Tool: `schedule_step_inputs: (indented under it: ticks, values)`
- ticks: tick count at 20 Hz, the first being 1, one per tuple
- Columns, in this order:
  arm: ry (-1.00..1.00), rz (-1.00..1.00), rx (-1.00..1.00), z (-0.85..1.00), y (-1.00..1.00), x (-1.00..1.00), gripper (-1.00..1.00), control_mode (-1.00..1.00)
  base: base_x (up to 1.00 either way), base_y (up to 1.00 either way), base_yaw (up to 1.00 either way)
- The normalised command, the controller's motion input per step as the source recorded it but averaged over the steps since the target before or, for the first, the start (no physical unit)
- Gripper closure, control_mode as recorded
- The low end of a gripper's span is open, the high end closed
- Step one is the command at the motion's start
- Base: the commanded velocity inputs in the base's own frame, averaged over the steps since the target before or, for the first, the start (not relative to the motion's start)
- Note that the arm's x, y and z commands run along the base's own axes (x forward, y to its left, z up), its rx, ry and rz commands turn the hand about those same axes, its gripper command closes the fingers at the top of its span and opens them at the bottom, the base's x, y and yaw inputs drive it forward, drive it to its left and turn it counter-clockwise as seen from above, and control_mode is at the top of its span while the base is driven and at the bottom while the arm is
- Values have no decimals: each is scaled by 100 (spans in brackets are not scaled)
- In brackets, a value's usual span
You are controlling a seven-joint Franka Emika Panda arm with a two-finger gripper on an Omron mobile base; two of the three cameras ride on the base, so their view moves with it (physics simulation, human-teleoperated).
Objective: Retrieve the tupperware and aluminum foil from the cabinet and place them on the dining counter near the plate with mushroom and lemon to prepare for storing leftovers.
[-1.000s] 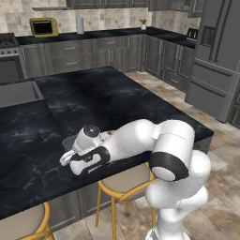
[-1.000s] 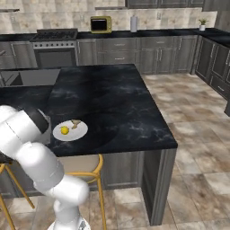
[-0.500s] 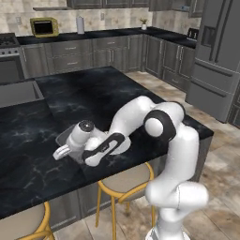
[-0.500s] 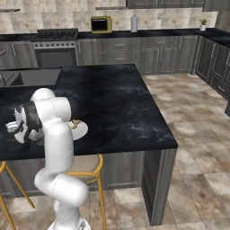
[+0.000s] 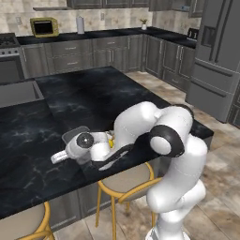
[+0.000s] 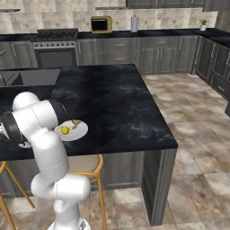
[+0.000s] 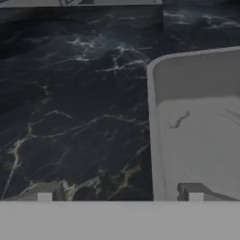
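The arm has swung low over the black counter [image 5: 56, 117], its gripper [image 7: 119, 191] spread apart around the tupperware's [image 7: 201, 136] rim, near the plate [image 6: 72, 130].

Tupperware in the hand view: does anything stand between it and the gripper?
Nothing visible does. The open gripper straddles a side wall of the tupperware, with one fingertip over its inside and the other over the dark counter.
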Motion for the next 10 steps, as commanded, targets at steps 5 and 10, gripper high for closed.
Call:
schedule_step_inputs:
  ticks: [5, 10]
  values:
    - [-17, -26, 0, 97, -9, -19, -100, -100, 0, 0, 0]
    - [-20, -19, 0, 100, -3, -11, -100, -100, 0, 0, 0]
